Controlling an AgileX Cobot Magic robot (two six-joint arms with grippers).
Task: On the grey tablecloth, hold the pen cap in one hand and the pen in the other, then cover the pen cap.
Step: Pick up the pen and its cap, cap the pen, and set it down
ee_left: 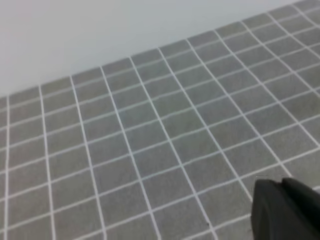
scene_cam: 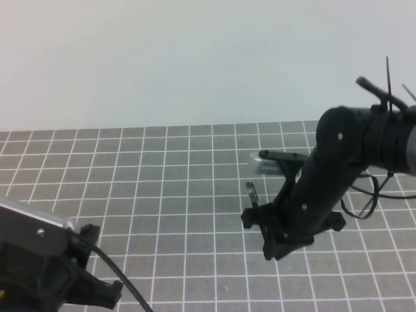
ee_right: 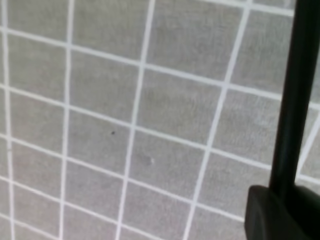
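- Pen (ee_right: 295,95) stands upright at right of the right wrist view, clamped in the right jaws.
- Left jaws fully closed, lower left of high view; contents unclear.
- Cloth (scene_cam: 162,182) spans the bench.

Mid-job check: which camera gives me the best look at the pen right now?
The right wrist view: the pen fills the right edge as a long dark shaft rising from the right gripper. The exterior high view shows only its short end sticking up beside that gripper. The left wrist view shows none of it.
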